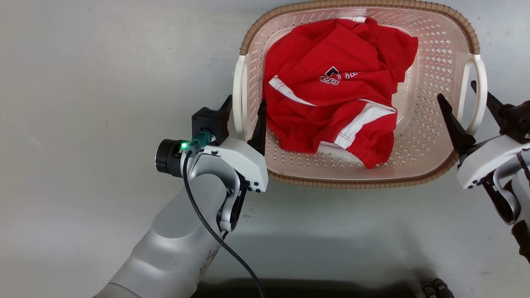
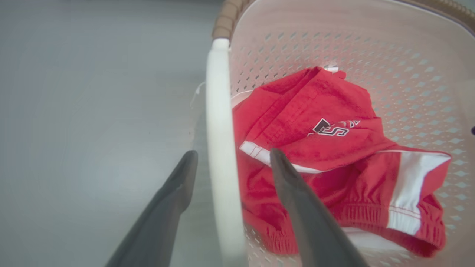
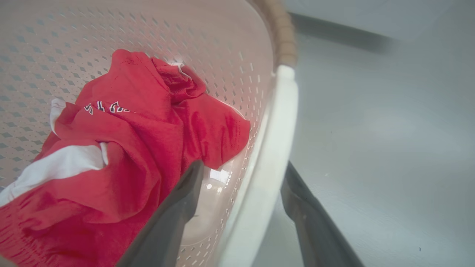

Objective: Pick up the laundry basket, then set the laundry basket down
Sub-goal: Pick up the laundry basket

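Between our two hands, on the grey floor, sits the pale pink perforated plastic laundry basket. Our left hand and right hand each straddle a white loop handle, fingers spread, unclamped. It looks stiff, and light with one red garment; we would lift by both handles.

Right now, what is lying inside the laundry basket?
Inside the laundry basket lies crumpled red clothing with white stripes and dark lettering. The perforated floor around it is bare; whatever lies beneath the clothing is covered.
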Robot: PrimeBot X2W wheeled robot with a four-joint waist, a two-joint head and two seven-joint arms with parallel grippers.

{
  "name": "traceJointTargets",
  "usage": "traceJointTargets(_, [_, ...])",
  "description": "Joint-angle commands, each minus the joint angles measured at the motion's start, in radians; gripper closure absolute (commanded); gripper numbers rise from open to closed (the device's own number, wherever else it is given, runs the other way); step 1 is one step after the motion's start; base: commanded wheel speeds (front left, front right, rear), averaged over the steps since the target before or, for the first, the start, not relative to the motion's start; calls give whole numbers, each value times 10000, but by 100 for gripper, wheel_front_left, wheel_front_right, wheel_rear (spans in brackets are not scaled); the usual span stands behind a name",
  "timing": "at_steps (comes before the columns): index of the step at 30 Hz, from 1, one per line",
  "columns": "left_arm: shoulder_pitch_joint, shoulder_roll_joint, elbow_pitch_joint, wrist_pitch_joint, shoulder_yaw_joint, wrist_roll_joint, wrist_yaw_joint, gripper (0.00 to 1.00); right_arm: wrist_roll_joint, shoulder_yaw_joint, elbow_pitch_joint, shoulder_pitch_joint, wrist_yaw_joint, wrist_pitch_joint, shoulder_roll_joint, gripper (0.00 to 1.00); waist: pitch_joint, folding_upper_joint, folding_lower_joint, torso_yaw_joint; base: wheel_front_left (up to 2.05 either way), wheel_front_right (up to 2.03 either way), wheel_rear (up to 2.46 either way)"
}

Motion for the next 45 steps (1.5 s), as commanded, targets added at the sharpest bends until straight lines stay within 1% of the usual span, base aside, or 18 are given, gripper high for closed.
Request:
traceJointTargets(1, [46, 173, -63, -90, 103, -117, 22, 0, 104, 167, -63, 494, 39, -138, -63, 0, 1, 0, 0, 0, 0, 0, 0])
traceJointTargets(19, [-155, 173, 92, -90, -49, -303, 77, 0, 49, 138, -165, 487, 39, -138, -37, 0, 153, 0, 0, -91, 0, 0, 0])
traceJointTargets(20, [-170, 173, 107, -90, -59, -304, 73, 19, 71, 136, -183, 503, 39, -138, -11, 0, 170, 0, 0, -96, 0, 0, 0])
traceJointTargets(21, [-180, 173, 138, -90, -88, -311, 60, 68, 150, 143, -182, 534, 39, -138, 27, 64, 180, 0, 0, -102, 0, 0, 0])
traceJointTargets(22, [-197, 173, 162, -90, -106, -314, 55, 100, 242, 146, -142, 567, 39, -138, 60, 100, 184, 0, 0, -108, 0, 0, 0])
traceJointTargets(29, [-166, 173, 50, -90, -52, -256, 2, 100, 475, 318, 356, 542, 39, -138, 209, 100, 87, 0, 0, -129, 0, 0, 0])
traceJointTargets(34, [16, 173, 346, -90, -219, -515, -73, 100, 557, 513, 594, 552, 39, -138, 352, 100, -291, 0, 0, -196, 0, 0, 0])
traceJointTargets(40, [240, 173, 873, -90, -365, -890, -169, 100, 824, 892, 1021, 486, 39, -138, 524, 100, -1112, 0, 0, -378, 0, 0, 0])
traceJointTargets(44, [517, 173, 1425, -90, -485, -1292, -280, 100, 1096, 1356, 1972, 360, 39, -138, 614, 100, -1961, 0, 0, -501, 0, 0, 0])
traceJointTargets(45, [517, 173, 1425, -90, -485, -1292, -280, 100, 1096, 1356, 1972, 360, 39, -138, 614, 100, -1961, 0, 0, -501, 0, 0, 0])
